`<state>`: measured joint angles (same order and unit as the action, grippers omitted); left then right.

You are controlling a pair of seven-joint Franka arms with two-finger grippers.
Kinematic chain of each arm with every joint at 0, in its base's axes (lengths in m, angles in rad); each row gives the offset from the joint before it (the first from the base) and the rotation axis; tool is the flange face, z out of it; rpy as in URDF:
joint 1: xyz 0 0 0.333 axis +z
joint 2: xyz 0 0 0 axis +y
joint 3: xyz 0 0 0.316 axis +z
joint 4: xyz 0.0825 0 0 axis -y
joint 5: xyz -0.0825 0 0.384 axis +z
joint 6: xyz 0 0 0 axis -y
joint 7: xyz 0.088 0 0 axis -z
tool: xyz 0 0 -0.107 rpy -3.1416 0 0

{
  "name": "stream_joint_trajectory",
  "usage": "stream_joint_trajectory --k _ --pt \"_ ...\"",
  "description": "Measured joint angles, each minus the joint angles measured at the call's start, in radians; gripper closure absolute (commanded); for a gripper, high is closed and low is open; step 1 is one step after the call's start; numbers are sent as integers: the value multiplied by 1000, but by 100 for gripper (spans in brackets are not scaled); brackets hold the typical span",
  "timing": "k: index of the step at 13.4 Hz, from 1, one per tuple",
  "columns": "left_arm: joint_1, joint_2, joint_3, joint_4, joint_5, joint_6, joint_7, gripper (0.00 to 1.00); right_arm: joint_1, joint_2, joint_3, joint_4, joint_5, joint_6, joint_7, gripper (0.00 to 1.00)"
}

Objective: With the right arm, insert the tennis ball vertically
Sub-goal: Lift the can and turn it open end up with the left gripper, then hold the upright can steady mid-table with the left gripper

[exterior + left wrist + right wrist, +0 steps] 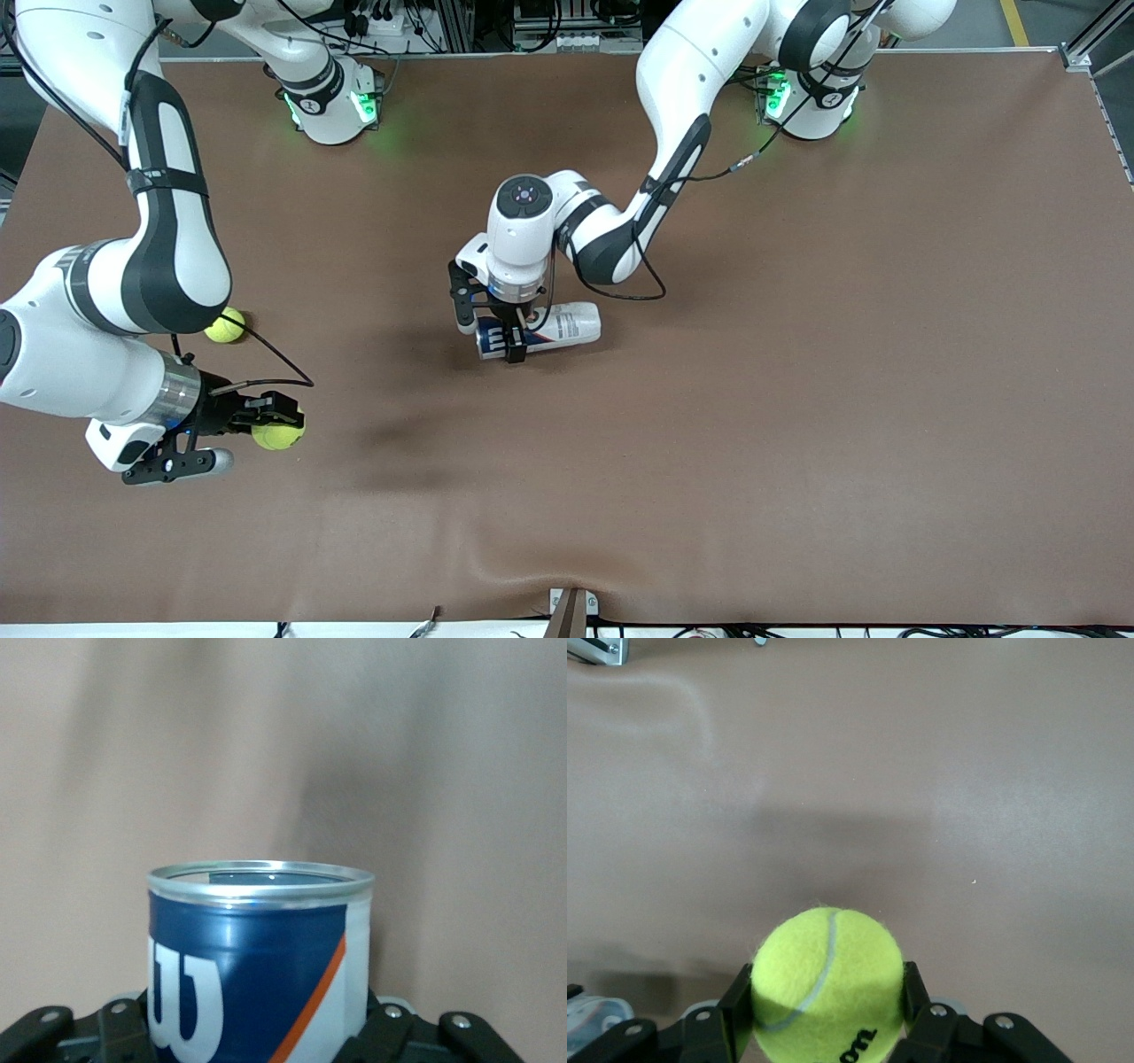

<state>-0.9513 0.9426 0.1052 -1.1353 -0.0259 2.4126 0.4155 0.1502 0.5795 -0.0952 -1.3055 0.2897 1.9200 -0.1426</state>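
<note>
A yellow-green tennis ball [279, 434] [828, 979] sits between the fingers of my right gripper [282, 424] [828, 1005], which is shut on it and points down over the table at the right arm's end. A blue-and-white ball can [567, 323] [257, 957] is held on its side at the middle of the table. My left gripper [507, 341] [257, 1032] is shut on its blue end. The can's silver-rimmed mouth [259, 877] is open and faces the right arm's end. Whether the can rests on the table I cannot tell.
A second tennis ball [225, 325] lies on the table beside the right arm's forearm, farther from the front camera than the held ball. A metal bracket [571, 607] sits at the table's near edge, with a wrinkle in the brown cover there.
</note>
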Motion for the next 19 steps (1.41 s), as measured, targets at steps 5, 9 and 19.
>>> stream_joint_trajectory --k 5,9,19 --pt "-81 -35 112 0 2 165 -190 28 0 0 0 1 0 -6 1 78" --pt "-209 -34 263 -13 3 294 -373 30 0 0 0 2 0 -7 1 78" --pt "-452 4 539 -46 7 383 -771 32 -5 0 -3 2 0 -8 1 78"
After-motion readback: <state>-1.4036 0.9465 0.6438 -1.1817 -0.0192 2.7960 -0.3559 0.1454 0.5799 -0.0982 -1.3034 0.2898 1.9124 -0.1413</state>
